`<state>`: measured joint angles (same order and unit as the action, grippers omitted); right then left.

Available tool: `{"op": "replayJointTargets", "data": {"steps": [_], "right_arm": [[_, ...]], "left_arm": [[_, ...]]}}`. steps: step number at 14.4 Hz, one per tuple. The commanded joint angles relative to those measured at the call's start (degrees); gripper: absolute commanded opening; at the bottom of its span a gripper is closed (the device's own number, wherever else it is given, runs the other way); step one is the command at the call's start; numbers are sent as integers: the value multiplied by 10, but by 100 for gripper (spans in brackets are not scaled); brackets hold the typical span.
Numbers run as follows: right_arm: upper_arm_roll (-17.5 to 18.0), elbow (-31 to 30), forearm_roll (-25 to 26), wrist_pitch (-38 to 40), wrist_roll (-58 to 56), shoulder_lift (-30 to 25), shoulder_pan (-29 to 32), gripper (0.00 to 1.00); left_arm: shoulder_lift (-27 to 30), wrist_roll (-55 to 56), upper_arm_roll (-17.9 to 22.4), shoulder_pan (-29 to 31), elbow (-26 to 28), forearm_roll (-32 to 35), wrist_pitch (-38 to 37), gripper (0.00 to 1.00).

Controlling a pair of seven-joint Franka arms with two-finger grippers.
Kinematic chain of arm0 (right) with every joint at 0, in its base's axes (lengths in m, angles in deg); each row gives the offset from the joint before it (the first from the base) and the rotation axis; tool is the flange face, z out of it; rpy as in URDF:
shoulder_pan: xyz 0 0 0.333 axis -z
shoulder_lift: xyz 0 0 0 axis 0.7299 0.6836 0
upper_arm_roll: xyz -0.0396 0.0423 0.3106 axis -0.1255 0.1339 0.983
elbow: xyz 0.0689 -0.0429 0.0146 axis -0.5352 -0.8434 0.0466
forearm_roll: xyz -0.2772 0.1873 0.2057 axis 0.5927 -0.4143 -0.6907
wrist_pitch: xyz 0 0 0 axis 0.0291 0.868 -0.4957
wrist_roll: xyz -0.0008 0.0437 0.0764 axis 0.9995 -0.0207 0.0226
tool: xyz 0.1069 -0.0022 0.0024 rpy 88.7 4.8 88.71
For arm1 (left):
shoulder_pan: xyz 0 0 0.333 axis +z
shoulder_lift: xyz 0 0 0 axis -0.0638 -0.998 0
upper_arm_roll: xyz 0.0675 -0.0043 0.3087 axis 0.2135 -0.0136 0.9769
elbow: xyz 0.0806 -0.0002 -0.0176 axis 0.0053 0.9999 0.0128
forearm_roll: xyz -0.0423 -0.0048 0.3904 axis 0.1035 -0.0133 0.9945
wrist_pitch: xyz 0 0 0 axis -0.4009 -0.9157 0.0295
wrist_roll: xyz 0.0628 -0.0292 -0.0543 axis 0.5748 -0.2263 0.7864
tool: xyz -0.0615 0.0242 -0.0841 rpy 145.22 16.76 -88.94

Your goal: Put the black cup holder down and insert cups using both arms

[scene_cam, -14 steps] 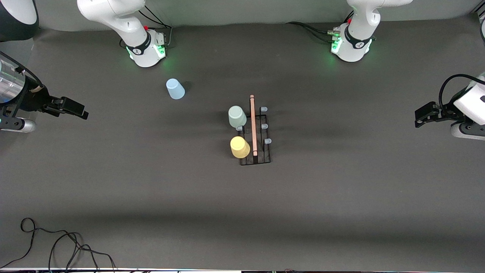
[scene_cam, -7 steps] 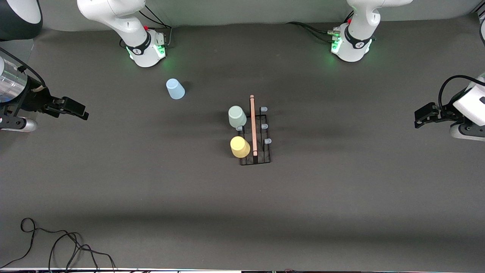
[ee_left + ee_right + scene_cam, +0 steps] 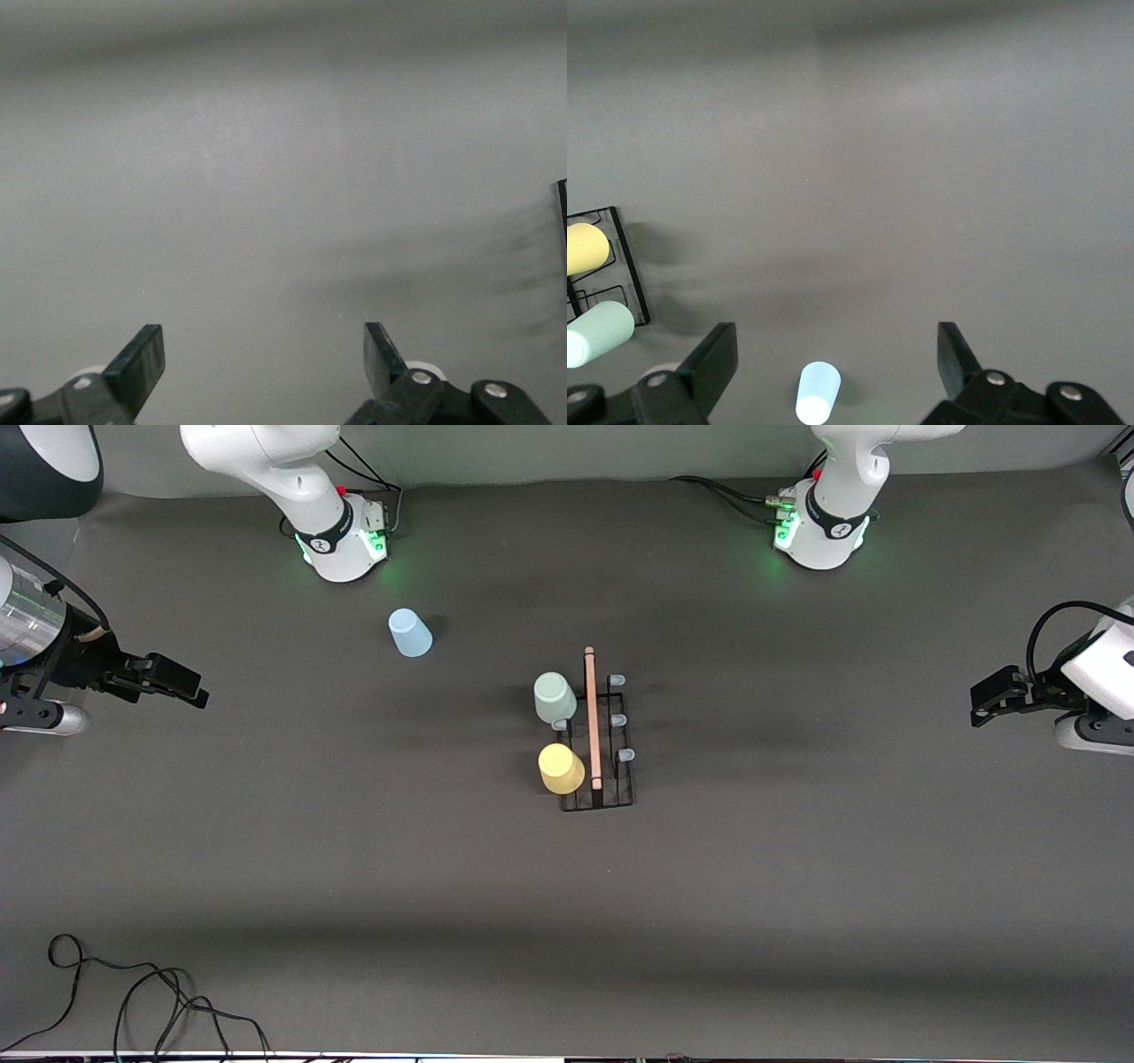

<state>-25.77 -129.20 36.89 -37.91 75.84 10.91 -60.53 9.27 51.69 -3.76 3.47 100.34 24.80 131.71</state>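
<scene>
I read the front view from the right arm's end of the table toward the left arm's; the right gripper hangs over bare table at that end, and I see its fingers spread wide with nothing between them; the light blue cup stands mouth-down on the table near the right arm's base, apart from the rack; the black cup holder sits mid-table, its wooden rod handle running toward the camera; the pale green cup and the yellow cup sit on prongs on the side toward the right arm, the yellow one nearer the camera; the capped prongs on the side toward the left arm are bare; the left gripper hangs over the table's other end, fingers fully apart and holding nothing.
</scene>
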Motion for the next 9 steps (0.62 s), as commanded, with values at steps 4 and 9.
{"op": "replayJointTargets", "data": {"steps": [4, 9], "right_arm": [[7, 18, 13, 2, -7, 8, 2, 100], [7, 17, 13, 2, -7, 8, 3, 100]], "left_arm": [[2, 13, 2, -6, -2, 10, 2, 100], [2, 25, 2, -6, -2, 10, 1, 100]]}}
